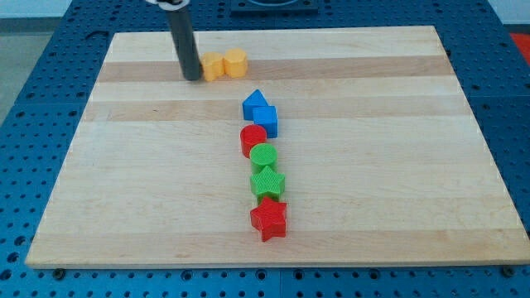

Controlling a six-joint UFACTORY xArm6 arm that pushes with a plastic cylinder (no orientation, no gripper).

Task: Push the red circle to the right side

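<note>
My tip (193, 79) rested on the pale wooden table (397, 207), touching a yellow block (213, 66); no hand present. The ribbed red circle (252, 138) sat mid-table, between blue cube (266, 120) and green circle (263, 155).

Worktop (149, 165): plain pale wood, no lettering, numbers or marks to read.
Blocks: no letters, numbers or labels on any face that shows.
Rod above my tip (192, 79): dark and unmarked, as far as this small view allows.
Blue surround (33, 124): a grid of holes only, no signs.
</note>
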